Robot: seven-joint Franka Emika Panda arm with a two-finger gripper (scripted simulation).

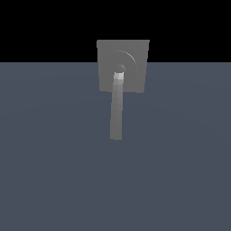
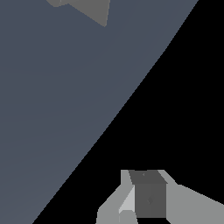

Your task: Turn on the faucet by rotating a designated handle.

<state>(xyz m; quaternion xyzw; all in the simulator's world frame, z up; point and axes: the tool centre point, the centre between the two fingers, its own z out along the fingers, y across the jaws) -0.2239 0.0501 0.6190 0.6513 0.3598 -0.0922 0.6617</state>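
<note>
In the exterior view the faucet (image 1: 135,54) is a matte grey square plate standing at the far edge of the blue-grey floor, with a round ringed hub (image 1: 120,67) at its centre. The handle (image 1: 117,108) is a long slim grey bar. It is lighter at the hub and reaches toward the camera, past the plate's lower edge. My gripper does not show in the exterior view. In the wrist view only grey parts of the gripper (image 2: 146,194) show at the picture's edge, and I cannot tell how the jaws stand. A grey corner of the faucet (image 2: 89,8) shows far from the gripper.
The blue-grey floor (image 1: 54,158) spreads around the faucet in the exterior view. Beyond its far edge everything is black. In the wrist view the floor (image 2: 52,109) ends at a diagonal edge against black.
</note>
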